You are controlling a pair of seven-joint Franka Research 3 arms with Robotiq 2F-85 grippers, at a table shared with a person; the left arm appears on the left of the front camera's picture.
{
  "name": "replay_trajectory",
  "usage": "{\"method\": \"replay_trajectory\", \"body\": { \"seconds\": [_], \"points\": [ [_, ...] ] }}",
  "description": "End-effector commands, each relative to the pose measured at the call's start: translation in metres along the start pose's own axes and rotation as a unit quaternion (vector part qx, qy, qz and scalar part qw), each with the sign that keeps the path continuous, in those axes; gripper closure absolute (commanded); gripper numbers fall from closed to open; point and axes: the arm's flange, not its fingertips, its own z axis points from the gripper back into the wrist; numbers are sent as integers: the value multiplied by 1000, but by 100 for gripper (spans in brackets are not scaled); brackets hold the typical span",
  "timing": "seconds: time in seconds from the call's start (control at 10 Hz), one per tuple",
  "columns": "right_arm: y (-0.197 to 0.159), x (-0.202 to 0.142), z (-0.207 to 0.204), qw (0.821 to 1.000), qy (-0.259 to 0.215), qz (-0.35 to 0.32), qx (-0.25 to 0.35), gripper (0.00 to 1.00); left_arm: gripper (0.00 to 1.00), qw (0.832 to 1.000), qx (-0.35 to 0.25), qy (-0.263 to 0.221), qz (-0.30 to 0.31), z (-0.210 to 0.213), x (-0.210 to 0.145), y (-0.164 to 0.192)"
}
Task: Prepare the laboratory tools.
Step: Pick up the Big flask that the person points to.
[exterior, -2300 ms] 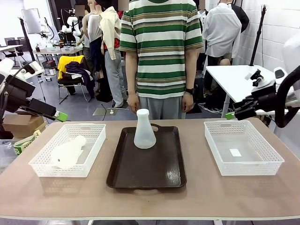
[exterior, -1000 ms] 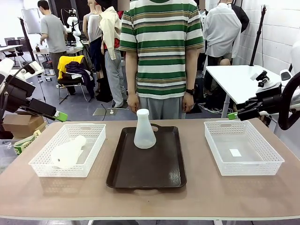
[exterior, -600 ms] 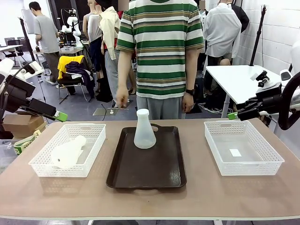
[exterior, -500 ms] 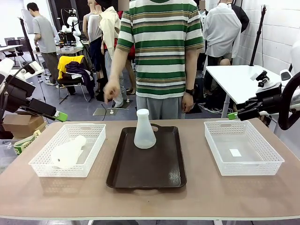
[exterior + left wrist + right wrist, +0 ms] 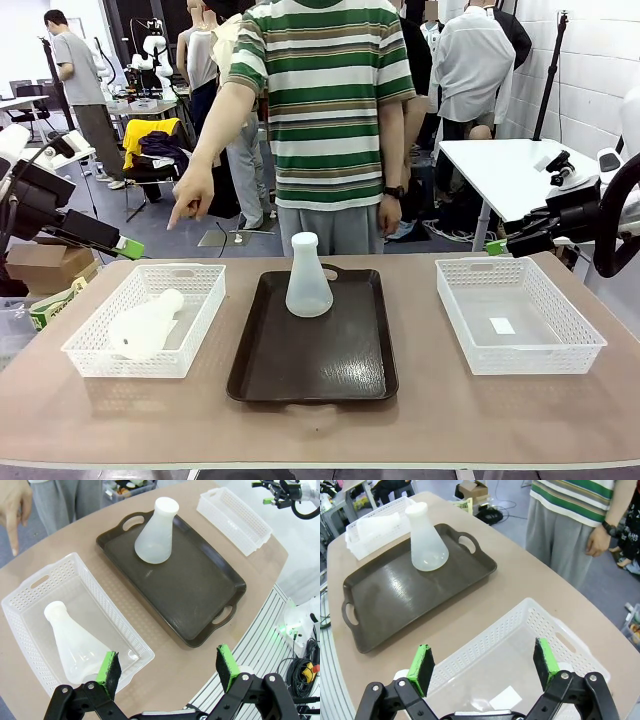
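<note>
One frosted-white conical flask (image 5: 308, 277) stands upright at the far end of the dark brown tray (image 5: 330, 375); both wrist views catch it too (image 5: 156, 531) (image 5: 426, 541). A second flask (image 5: 145, 325) lies on its side in the left white basket (image 5: 200, 320), neck toward the person (image 5: 70, 642). My left gripper (image 5: 128, 246) hangs open off the table's left edge, above and short of that basket (image 5: 170, 662). My right gripper (image 5: 497, 246) is open at the far right, over the right basket's near side (image 5: 482, 665). The person's hand (image 5: 190, 205) points a finger down toward the left basket (image 5: 12, 510).
The right white basket (image 5: 455, 310) holds only a small white label (image 5: 502, 697). The person stands at the far edge behind the tray, other hand (image 5: 388, 215) hanging at the side. Bare tabletop (image 5: 320, 435) runs along the near edge and between tray and baskets.
The person has raised one arm and swung it out toward the left basket, finger pointing down, and shifted slightly left. Both arms and both flasks have stayed still.
</note>
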Motion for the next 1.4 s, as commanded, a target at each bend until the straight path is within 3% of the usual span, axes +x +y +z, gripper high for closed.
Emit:
{"method": "replay_trajectory", "body": {
  "seconds": [0.0,1.3],
  "points": [
    [0,-1,0,1000,7,-1,-1,0,0,1000,-9,-4,1,0,0,2],
    [0,-1,0,1000,7,-1,-1,0,0,1000,0,0,0,0,0,0]
  ]
}}
